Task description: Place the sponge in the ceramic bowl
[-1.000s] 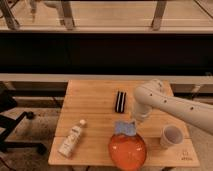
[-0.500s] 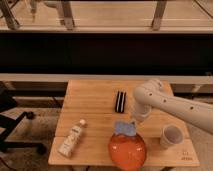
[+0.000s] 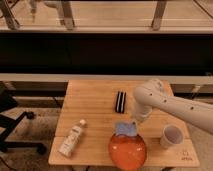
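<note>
My gripper (image 3: 133,123) is low over the front half of the table (image 3: 95,107), at the end of the white arm (image 3: 170,102) that reaches in from the right. Jaws are together, pinched on the sponge (image 3: 124,129) at its upper right edge. The fingers themselves are mostly hidden behind the wrist.

The sponge is light blue and sits at the far rim of the ceramic bowl (image 3: 128,152), overlapping that rim. I can't tell whether its lower edge touches the bowl or hangs just above it.

The bowl is orange-red and glossy, at the front edge of the table right of center. I see nothing inside it apart from the sponge's overlap at the back rim.

A whitish cup (image 3: 171,136) stands upright to the right of the bowl, apart from it. Its inside looks pale and I can't make out any contents.

A black bar (image 3: 120,101) lies flat behind the sponge, near the middle of the table. A white bottle (image 3: 71,140) lies on its side at front left, well apart from the bowl. A dark chair (image 3: 12,125) sits off the left side.
</note>
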Controlling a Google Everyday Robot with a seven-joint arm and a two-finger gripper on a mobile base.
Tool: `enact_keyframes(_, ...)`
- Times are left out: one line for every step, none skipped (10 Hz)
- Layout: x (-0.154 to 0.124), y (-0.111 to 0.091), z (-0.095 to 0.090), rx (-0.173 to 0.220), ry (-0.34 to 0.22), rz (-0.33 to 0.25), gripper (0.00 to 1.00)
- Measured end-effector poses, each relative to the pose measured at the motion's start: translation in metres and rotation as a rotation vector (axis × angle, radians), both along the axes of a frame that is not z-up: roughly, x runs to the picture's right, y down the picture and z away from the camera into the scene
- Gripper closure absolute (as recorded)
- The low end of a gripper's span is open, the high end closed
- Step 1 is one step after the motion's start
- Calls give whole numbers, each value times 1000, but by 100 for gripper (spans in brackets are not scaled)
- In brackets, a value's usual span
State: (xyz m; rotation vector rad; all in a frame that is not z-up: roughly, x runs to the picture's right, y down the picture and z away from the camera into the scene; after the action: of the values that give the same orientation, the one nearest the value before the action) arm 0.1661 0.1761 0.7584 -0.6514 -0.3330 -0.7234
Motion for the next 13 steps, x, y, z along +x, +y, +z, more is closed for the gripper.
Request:
enact_keyframes(0, 1, 0, -1, 0, -2, 99)
enact_keyframes(1, 1, 0, -1, 0, -3, 99)
enact_keyframes(0, 1, 0, -2, -1, -6, 99)
enact_keyframes(1, 2, 0, -4, 0, -7, 99)
enact_keyframes(3, 3, 1, -6, 1, -7, 99)
enact_keyframes(3, 3, 1, -8, 1, -9, 99)
enact_keyframes(3, 3, 1, -9, 1, -11, 99)
enact_keyframes(3, 3, 1, -10, 1, -14, 99)
enact_keyframes(3, 3, 1, -10, 1, -17, 99)
enact_keyframes(3, 3, 2, -12, 1, -17, 99)
enact_keyframes(5, 4, 2, -14, 1, -18, 99)
enact_keyframes(6, 6, 2, -17, 2, -23, 99)
enact_keyframes(7, 6, 2, -20, 2, -28, 99)
